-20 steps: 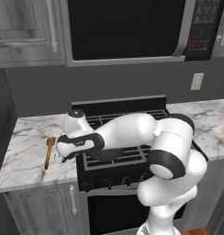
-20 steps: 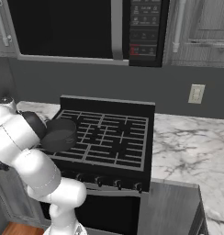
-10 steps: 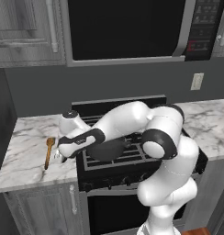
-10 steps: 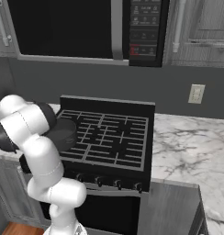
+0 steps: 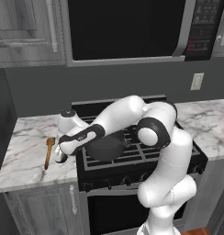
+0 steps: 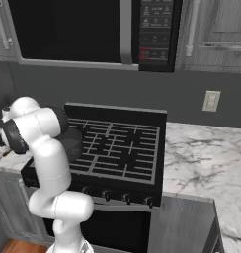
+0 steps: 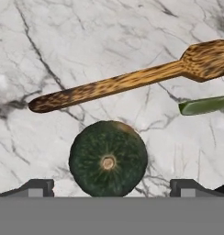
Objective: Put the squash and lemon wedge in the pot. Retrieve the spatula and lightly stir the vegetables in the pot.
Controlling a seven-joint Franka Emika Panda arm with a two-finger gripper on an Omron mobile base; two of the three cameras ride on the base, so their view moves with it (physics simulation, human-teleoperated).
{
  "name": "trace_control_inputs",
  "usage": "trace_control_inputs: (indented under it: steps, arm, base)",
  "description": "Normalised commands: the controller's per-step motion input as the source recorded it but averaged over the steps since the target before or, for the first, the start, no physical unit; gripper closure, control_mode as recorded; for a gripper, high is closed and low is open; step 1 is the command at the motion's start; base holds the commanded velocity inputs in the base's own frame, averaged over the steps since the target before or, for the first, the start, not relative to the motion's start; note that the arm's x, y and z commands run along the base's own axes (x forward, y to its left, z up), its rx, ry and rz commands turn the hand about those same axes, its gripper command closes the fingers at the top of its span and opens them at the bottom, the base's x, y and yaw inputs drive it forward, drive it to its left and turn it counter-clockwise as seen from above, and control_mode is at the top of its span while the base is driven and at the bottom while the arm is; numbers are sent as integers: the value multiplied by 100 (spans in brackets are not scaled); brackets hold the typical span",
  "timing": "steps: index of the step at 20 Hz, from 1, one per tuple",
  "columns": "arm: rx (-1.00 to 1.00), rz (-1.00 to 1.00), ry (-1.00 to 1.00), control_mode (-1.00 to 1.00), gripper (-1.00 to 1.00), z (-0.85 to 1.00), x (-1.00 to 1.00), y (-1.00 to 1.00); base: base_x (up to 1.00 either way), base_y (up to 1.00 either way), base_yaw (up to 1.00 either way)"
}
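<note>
Fingers (image 7: pixel 40 187) spread wide either side of the squash (image 7: pixel 108 158) on the marble tabletop (image 7: pixel 132 41), with bare marble between squash and spatula (image 7: pixel 127 81), lemon wedge (image 7: pixel 204 105) just beside its head.

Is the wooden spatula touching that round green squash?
Apart. The hand view shows bare marble between the spatula and the squash.

My surroundings: a black stove (image 6: pixel 117 148) between white marble counters (image 6: pixel 206 158), a black microwave (image 5: pixel 132 27) overhead, grey wall cabinets (image 5: pixel 22 32) at both upper corners, a dark grey wall with a white outlet (image 5: pixel 197 81).
</note>
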Motion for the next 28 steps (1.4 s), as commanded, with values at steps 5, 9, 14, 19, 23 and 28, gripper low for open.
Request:
trace_control_inputs:
  steps: [5, 9, 14, 19, 23, 28]
  arm:
    - [0, 0, 0, -100, -100, -15, 0, 9]
    - [0, 0, 0, -100, -100, -8, 0, 10]
    - [0, 0, 0, -100, -100, -12, 0, 7]
    - [0, 0, 0, -100, -100, -18, 8, 0]
    - [0, 0, 0, -100, -100, -7, 14, 0]
    - [0, 0, 3, -100, -100, -8, 6, 0]
  base:
    - [0, 0, 0]
    - [0, 0, 0]
    - [0, 0, 0]
    - [0, 0, 0]
    - [0, 0, 0]
    - [0, 0, 0]
